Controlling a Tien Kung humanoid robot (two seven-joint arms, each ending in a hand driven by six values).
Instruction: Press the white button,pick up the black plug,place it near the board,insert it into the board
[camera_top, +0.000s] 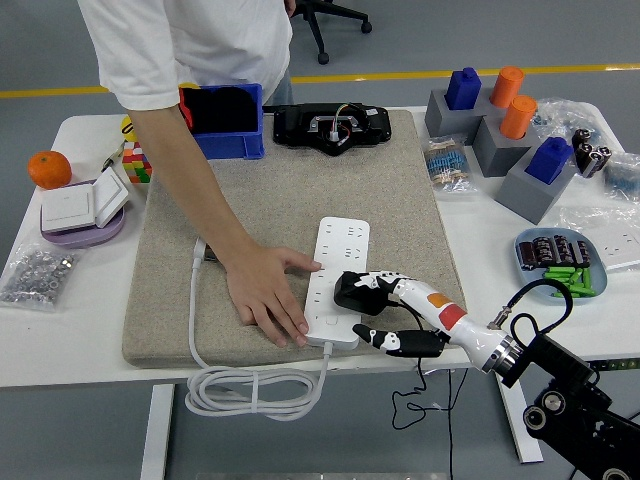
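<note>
One right robot hand grips the small black plastic plug over the long white power strip's right edge; it looks light, rigid, best pinched across its flat sides.

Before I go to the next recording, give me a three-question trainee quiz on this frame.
1. True or false: the person's hand rests on the mat beside the white power strip, fingers touching its left edge.
2. What does the right robot hand hold?
A. the orange
B. the black plug
C. a blue block
3. Fill in: the black plug is over the strip's ____ edge.

Key:
1. True.
2. B.
3. Right; whether it is seated in a socket cannot be told.
</note>
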